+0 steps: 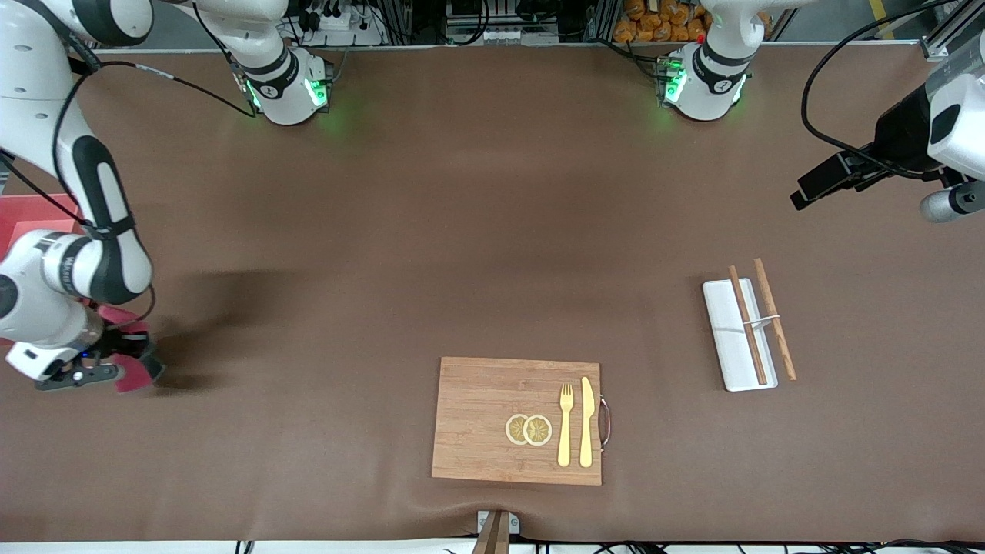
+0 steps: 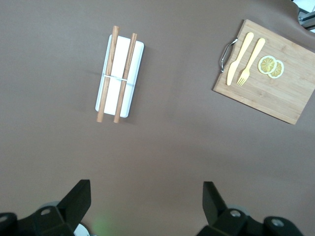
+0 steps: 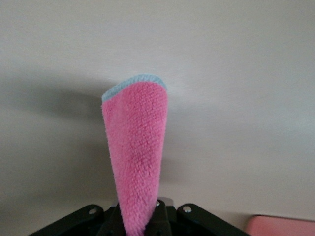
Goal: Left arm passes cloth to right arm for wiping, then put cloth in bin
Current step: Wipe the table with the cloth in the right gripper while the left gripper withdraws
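My right gripper (image 1: pixel 127 368) is shut on the dark pink cloth (image 1: pixel 132 375) and holds it low over the table at the right arm's end. In the right wrist view the cloth (image 3: pixel 138 152) hangs out from between the jaws as a long folded strip with a pale blue hem. The salmon-pink bin (image 1: pixel 35 219) stands at the table's edge beside the right arm, partly hidden by it; a corner of it shows in the right wrist view (image 3: pixel 280 227). My left gripper (image 2: pixel 146 204) is open and empty, held high over the left arm's end of the table.
A wooden board (image 1: pixel 492 415) with a yellow fork (image 1: pixel 565 423), knife (image 1: pixel 586 419) and two lemon slices (image 1: pixel 529 429) lies near the front camera. A flat white tray (image 1: pixel 727 338) with two chopsticks (image 1: pixel 773 319) lies toward the left arm's end.
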